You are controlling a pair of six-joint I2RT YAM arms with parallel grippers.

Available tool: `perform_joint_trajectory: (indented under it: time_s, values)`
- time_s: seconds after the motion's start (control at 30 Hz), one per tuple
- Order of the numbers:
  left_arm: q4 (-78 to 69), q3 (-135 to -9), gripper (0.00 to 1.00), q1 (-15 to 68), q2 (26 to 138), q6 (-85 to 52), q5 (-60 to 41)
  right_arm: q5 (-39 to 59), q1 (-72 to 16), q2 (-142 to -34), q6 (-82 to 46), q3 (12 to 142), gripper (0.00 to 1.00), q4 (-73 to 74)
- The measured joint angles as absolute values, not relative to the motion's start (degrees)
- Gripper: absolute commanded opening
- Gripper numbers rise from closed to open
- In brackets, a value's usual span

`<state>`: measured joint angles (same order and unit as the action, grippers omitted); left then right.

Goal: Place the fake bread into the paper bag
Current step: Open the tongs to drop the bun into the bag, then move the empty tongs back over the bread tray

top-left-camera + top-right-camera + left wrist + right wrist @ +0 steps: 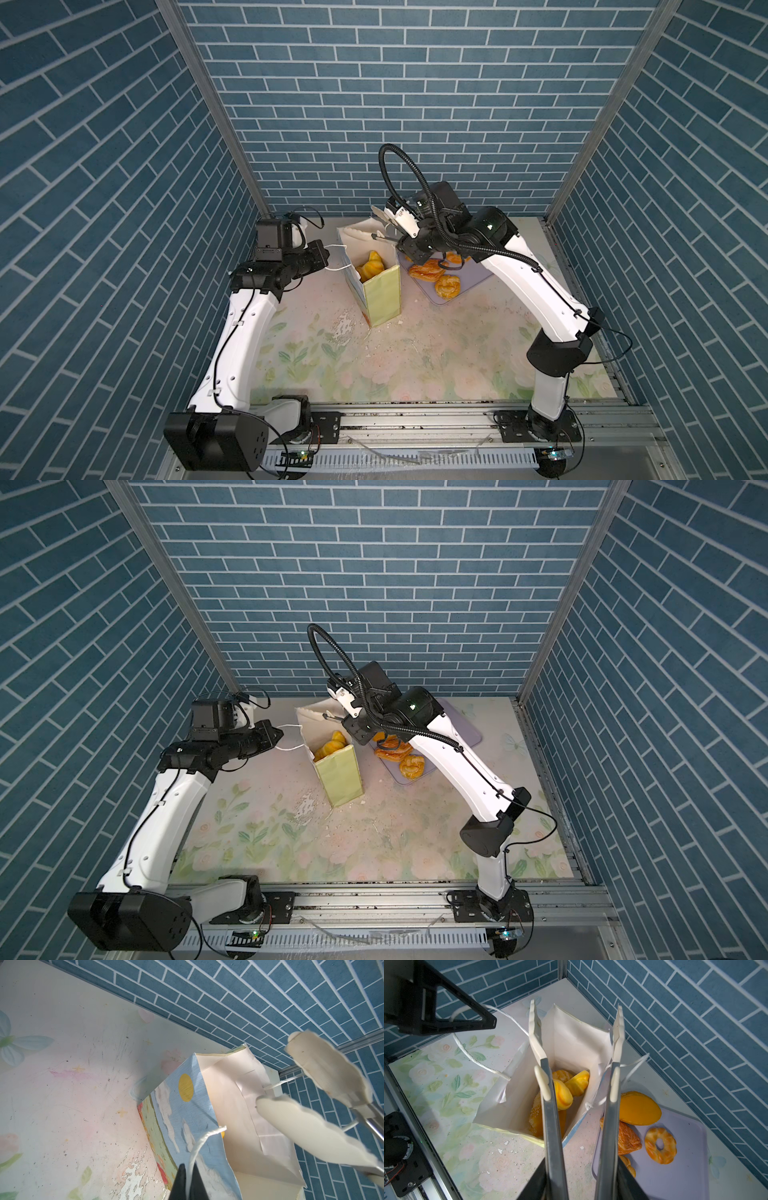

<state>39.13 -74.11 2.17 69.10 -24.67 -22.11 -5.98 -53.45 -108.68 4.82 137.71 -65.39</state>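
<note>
Read the table as a clock face, with my bases at 6 o'clock. The flowered mat [415, 374] comes first, and it has a flaked patch [345, 330] of white near the middle.

Just past that patch stands the paper bag [380, 293]. It is upright and open-mouthed, with a pale green side facing 6 o'clock and its white lining showing. Part of the fake bread [563, 1095] lies inside: glossy yellow-orange pieces with a sugared one beneath. I cannot tell exactly how many there are.

At the bag's 9 o'clock, my left gripper [188, 1180] is pinched tight on the white cord handle [214, 1131] of the bag's sky-printed face. The cord runs straight between my black fingertips.

At the bag's 3 o'clock, just beside it on the mat, lies the lilac tray [685, 1178] with more of the bread. It holds a flat round bun [640, 1108] and a flaky brown pastry [628, 1138] against it. A ring-shaped one [660, 1148] sits just beside that, and one more piece is mostly hidden behind my finger.

Farthest out, toward 12 o'clock, my right gripper [576, 1022] hangs above the bag's mouth. Its two long grey fingers end in white scalloped pads [535, 1039], and they stand partly apart with nothing between them. One finger is over the bag's inside and the other is over its tray-side rim.
</note>
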Motion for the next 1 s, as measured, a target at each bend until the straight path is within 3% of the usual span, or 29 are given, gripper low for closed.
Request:
perform_joint_trajectory:
  time_s: [0.23, 0.43, 0.67, 1.0]
  values:
    - [39.3, -74.1, 0.08, 2.2, 69.1, -24.6, -22.0, -8.8, -51.1, -107.7, 4.5, 139.9, 0.45, -65.2]
    - [39.6, -74.1, 0.08, 2.2, 69.1, -24.6, -21.9, -11.3, -42.9, -104.1, 2.0, 138.6, 0.45, -65.2]
    - [39.6, -74.1, 0.08, 2.2, 69.1, -24.6, -21.9, -12.6, -33.7, -97.2, -2.0, 126.8, 0.45, -64.3]
    - [39.6, -74.1, 0.08, 2.2, 68.7, -24.6, -21.9, -11.7, -25.1, -95.5, -9.7, 106.8, 0.45, -59.4]
